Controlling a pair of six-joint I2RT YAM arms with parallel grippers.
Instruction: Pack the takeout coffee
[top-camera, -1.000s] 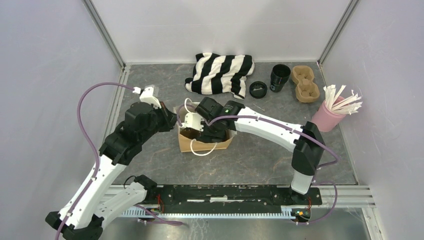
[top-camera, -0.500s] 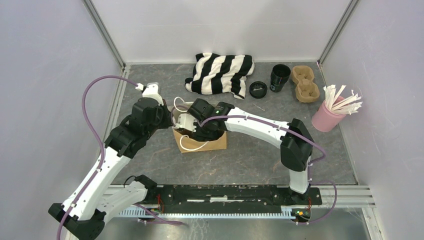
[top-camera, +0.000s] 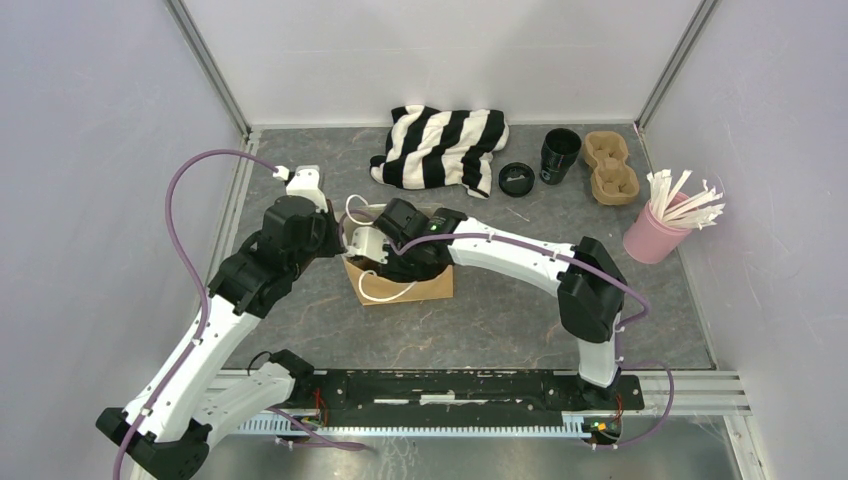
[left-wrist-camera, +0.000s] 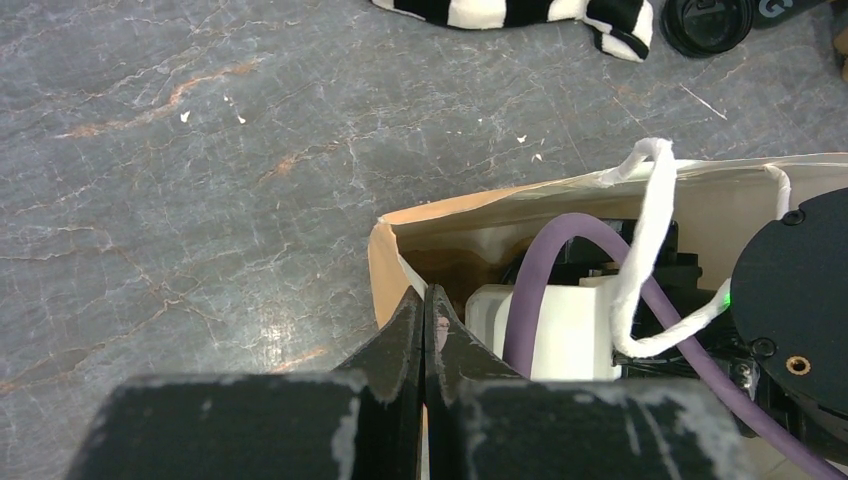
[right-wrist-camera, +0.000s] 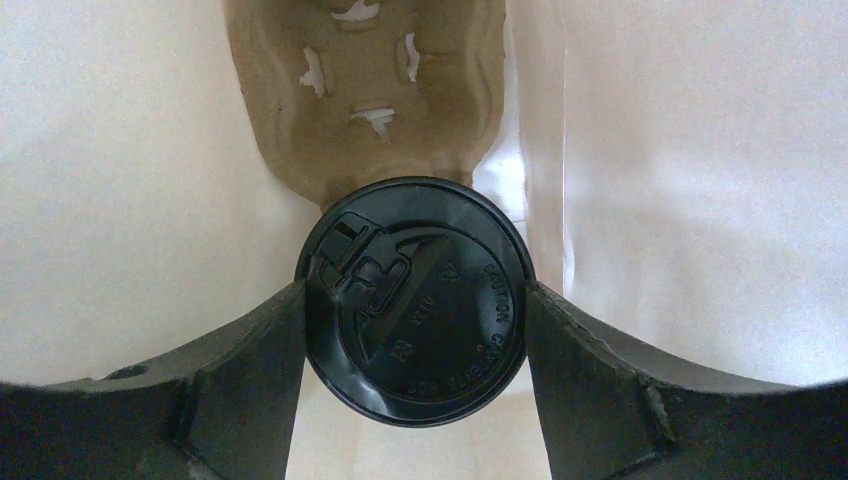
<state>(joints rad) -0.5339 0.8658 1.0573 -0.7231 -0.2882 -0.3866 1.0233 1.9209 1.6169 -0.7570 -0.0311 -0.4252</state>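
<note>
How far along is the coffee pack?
Done: the takeout coffee is lidded and down inside the brown paper bag, with a cardboard carrier visible beyond it.
In hand: the right tool grips the cup at its lid. The left tool is shut on the bag rim, apparently steadying it.
Left: seat the cup, release, and pull the right arm out of the bag.

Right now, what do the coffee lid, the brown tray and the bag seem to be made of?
The coffee lid looks like slightly glossy black moulded plastic, with raised lettering. The tray seems moulded paper pulp: matt, fibrous, ragged cut-outs. The bag is probably kraft paper, brown outside, pale inside, creased at its rim.
</note>
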